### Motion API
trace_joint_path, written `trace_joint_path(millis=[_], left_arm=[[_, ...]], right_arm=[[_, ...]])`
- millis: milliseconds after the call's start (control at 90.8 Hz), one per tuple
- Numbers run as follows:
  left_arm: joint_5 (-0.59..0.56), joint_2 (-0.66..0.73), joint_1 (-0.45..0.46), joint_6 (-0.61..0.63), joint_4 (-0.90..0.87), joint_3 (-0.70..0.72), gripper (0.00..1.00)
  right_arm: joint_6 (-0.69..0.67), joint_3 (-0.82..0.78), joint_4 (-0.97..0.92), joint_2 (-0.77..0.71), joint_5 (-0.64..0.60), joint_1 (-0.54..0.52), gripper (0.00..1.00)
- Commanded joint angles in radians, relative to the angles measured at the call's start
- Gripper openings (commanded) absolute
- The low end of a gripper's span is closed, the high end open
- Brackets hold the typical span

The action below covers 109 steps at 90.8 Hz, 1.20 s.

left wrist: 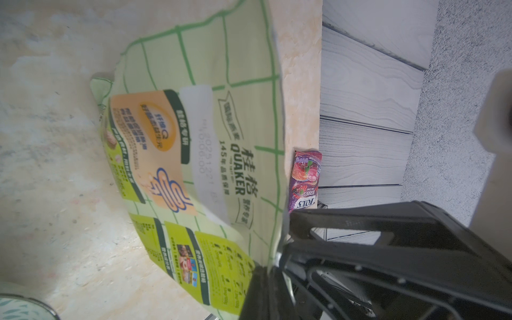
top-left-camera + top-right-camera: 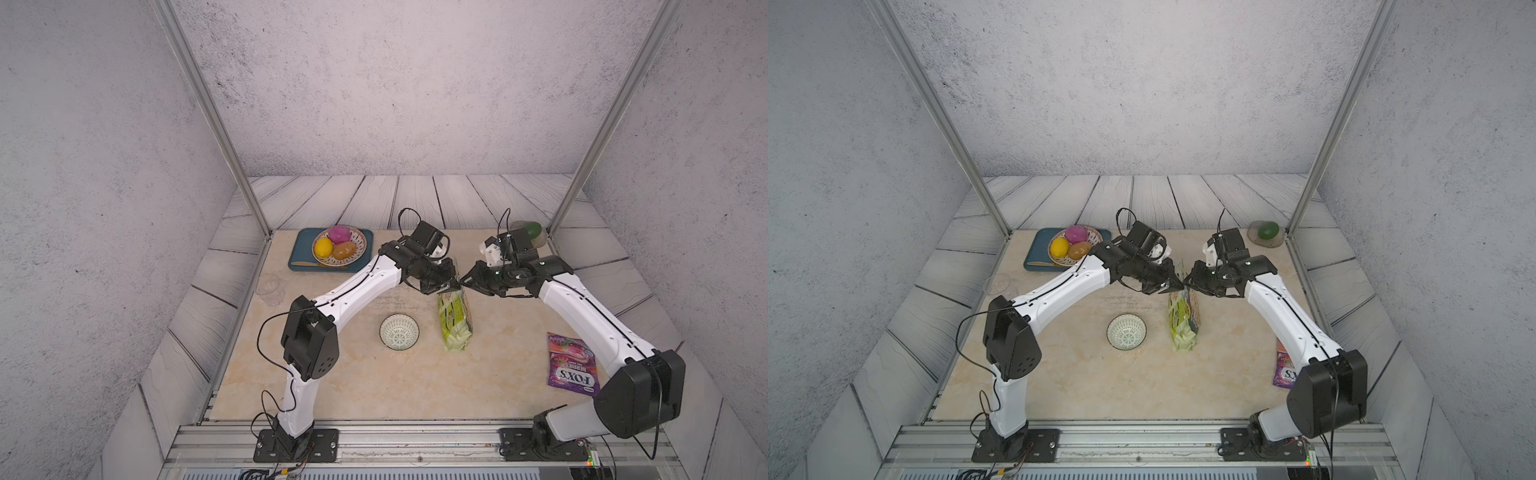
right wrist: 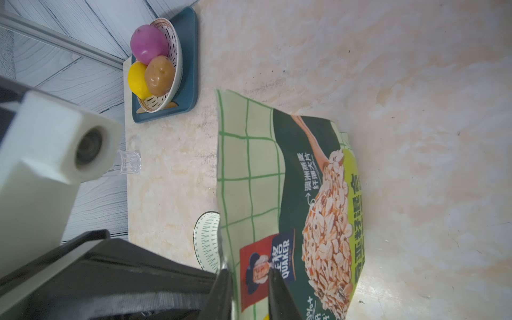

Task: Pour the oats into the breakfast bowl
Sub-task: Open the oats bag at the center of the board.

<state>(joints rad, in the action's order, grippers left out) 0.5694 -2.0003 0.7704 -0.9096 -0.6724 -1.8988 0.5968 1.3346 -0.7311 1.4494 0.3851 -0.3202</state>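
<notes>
The lime-green oats pouch [image 2: 455,320] [image 2: 1183,320] stands upright on the table, right of the breakfast bowl [image 2: 399,331] [image 2: 1126,331]. The bowl is small and white inside, with dark radiating lines, and has nothing in it. The oats themselves are hidden inside the pouch. My left gripper [image 2: 455,286] [image 1: 270,266] is shut on the pouch's [image 1: 207,138] top edge. My right gripper [image 2: 463,282] [image 3: 249,273] faces it from the other side. Its jaws stand a narrow gap apart astride the pouch's [image 3: 304,194] top. The bowl [image 3: 207,241] shows behind the pouch.
A patterned dish of fruit [image 2: 340,245] sits on a blue tray [image 2: 303,249] at the back left. A clear glass [image 2: 268,286] stands at the left edge. A purple FOX'S bag [image 2: 571,363] lies front right, and a green fruit [image 2: 1268,230] sits back right.
</notes>
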Motion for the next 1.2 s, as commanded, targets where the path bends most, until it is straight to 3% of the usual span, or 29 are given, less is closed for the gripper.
trace_joint_path(millis=[0,660,826,903,947,1057,1189], left_arm=[[0.011,-0.017,0.001,0.005,-0.005,-0.021,0.0],[0.02,-0.034,0.004,0.005,-0.013,-0.035,0.0],[0.018,-0.035,0.004,0.005,-0.019,-0.039,0.0],[0.013,-0.034,0.004,0.005,-0.023,-0.039,0.0],[0.009,-0.034,0.004,0.004,-0.026,-0.039,0.0],[-0.043,-0.021,0.001,-0.008,-0.063,-0.038,0.0],[-0.2,0.055,-0.002,-0.039,-0.095,0.02,0.0]], right_arm=[[-0.02,0.024,-0.025,-0.007,-0.04,-0.002,0.24],[-0.055,0.085,-0.043,0.077,-0.072,-0.026,0.21],[-0.064,0.084,-0.062,0.11,-0.083,-0.026,0.11],[-0.066,0.074,-0.062,0.113,-0.081,-0.028,0.0],[-0.065,0.07,-0.064,0.111,-0.088,-0.028,0.0],[-0.057,0.065,-0.074,0.09,-0.164,-0.028,0.0],[-0.048,0.065,-0.105,0.053,-0.353,-0.026,0.0]])
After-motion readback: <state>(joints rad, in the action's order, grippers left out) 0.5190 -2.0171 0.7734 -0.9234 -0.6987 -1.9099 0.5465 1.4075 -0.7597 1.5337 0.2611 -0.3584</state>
